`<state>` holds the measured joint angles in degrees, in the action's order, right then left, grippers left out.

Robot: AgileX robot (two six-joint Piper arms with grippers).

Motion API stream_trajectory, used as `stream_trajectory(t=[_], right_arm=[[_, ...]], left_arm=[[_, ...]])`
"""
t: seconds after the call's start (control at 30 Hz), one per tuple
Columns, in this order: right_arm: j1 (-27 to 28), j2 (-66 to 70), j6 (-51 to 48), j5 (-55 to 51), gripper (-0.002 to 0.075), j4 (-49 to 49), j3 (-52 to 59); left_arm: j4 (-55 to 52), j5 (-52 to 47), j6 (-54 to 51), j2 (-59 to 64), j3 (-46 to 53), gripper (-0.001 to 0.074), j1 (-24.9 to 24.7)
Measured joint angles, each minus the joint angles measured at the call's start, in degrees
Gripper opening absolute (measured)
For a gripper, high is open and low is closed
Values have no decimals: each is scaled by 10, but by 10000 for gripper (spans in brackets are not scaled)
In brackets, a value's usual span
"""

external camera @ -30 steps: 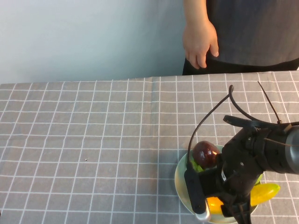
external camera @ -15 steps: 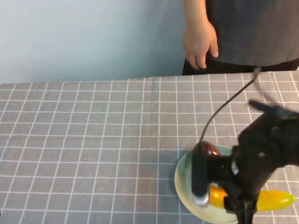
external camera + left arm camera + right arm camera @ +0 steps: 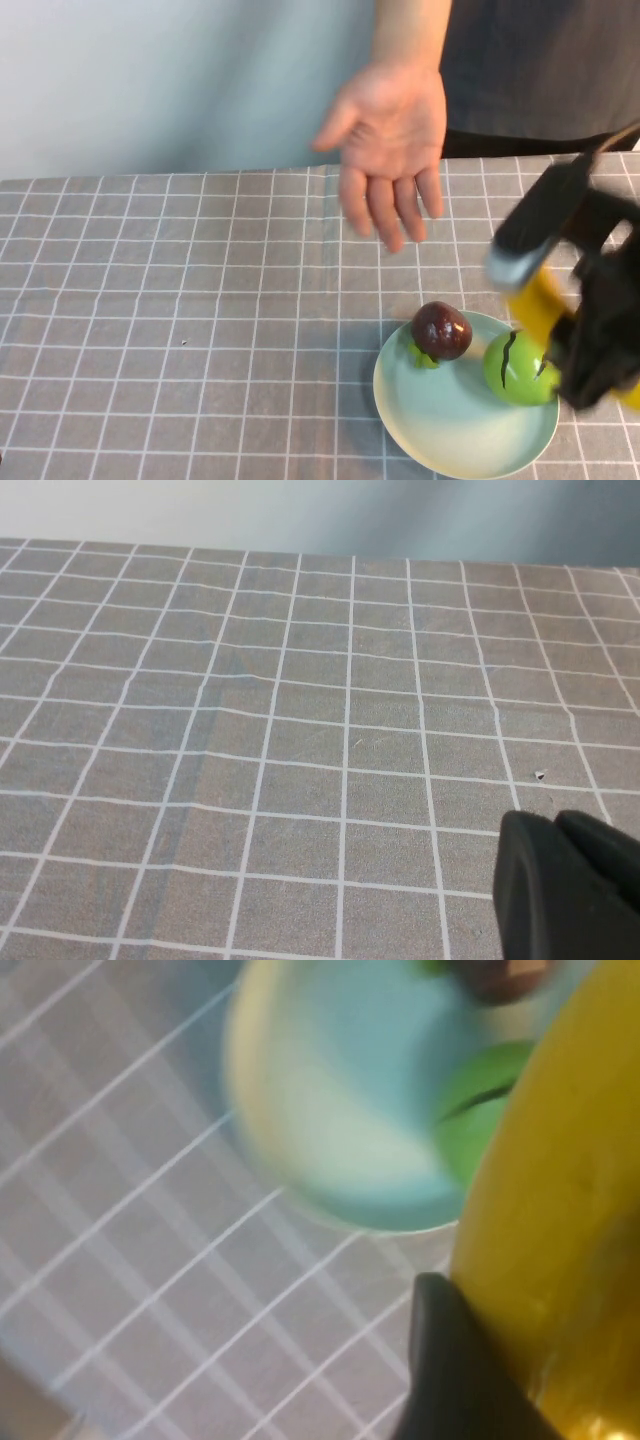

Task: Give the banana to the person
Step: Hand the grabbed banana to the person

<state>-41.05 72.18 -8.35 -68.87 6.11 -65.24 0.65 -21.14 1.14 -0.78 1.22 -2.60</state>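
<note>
My right gripper (image 3: 562, 292) is lifted above the right side of the plate and is shut on the yellow banana (image 3: 537, 302). In the right wrist view the banana (image 3: 565, 1180) fills the side of the picture against a black finger (image 3: 450, 1360). The person stands behind the table and holds an open hand (image 3: 390, 140), palm up, out over the far edge, left of and beyond my right gripper. My left gripper (image 3: 565, 880) hovers over bare cloth with its fingers together and holds nothing; it is out of the high view.
A pale green plate (image 3: 440, 430) sits at the front right of the checked grey tablecloth (image 3: 180, 300). On it lie a dark-purple round fruit (image 3: 441, 330) and a round green fruit with dark slits (image 3: 518, 366). A light wall stands behind the table.
My right gripper has risen off the plate with the banana. The person's hand has come forward and opened, palm up. The green fruit now shows.
</note>
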Motion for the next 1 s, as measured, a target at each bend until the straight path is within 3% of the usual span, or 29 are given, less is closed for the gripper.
stream_trajectory(t=[0.1, 0.23, 0.63, 0.8, 1.0], right_arm=[[0, -8, 77, -15, 298, 55, -43], [0, -5, 105, -21, 298, 102, -96], [-29, 164, -149, -29, 298, 126, -358], [-47, 236, -187, -29, 298, 126, -434], [-49, 277, -199, -29, 298, 135, -447]], left_arm=[[0, 0, 0, 0, 0, -4, 0], [0, 0, 0, 0, 0, -4, 0], [0, 0, 0, 0, 0, -4, 0], [0, 0, 0, 0, 0, -4, 0], [0, 0, 0, 0, 0, -4, 0]])
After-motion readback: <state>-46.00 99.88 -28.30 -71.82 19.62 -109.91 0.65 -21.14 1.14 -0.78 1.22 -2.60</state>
